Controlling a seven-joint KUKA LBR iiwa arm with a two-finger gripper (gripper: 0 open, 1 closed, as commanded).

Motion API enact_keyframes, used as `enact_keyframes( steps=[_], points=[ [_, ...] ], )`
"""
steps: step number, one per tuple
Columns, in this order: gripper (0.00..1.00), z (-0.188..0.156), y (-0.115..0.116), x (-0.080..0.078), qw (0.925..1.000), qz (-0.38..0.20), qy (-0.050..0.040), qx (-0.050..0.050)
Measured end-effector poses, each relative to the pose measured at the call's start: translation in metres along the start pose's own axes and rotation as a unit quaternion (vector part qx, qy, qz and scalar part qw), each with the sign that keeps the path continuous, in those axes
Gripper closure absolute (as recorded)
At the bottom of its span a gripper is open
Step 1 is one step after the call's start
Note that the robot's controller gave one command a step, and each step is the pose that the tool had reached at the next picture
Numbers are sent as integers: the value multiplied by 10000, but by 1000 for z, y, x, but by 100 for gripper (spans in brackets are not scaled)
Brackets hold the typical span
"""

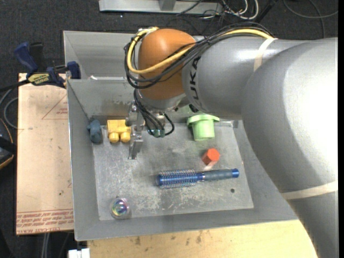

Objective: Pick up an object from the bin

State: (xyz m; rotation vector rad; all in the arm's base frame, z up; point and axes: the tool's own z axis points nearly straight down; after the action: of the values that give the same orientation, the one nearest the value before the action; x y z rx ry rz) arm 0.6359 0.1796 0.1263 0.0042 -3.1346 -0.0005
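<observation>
My gripper (pixel 134 144) hangs below the arm's orange dome, over the back left part of the bin floor. Just left of it lies a yellow toy block (pixel 118 131) with rounded knobs, very near or touching the gripper. Further left, by the bin's left wall, lies a small blue-grey piece (pixel 95 131). Nothing is seen held in the gripper.
A light green cylinder (pixel 202 127) stands to the right of the gripper. An orange-red cube (pixel 210 156) lies in front of it. A blue hairbrush (pixel 196 177) lies across the front middle, and a shiny marble (pixel 120 207) sits in the front left corner.
</observation>
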Motion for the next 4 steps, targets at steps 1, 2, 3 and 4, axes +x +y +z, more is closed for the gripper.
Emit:
enact_keyframes(
  steps=[1, 2, 3, 4],
  points=[
    [0, 24, 19, -20, 9963, -845, -155, -36],
    [100, 34, 16, -15, 9965, -836, -53, -11],
    [100, -4, 14, -14, 9969, -780, -64, -8],
    [100, -127, 8, -21, 9971, -751, -102, -11]
  ],
)
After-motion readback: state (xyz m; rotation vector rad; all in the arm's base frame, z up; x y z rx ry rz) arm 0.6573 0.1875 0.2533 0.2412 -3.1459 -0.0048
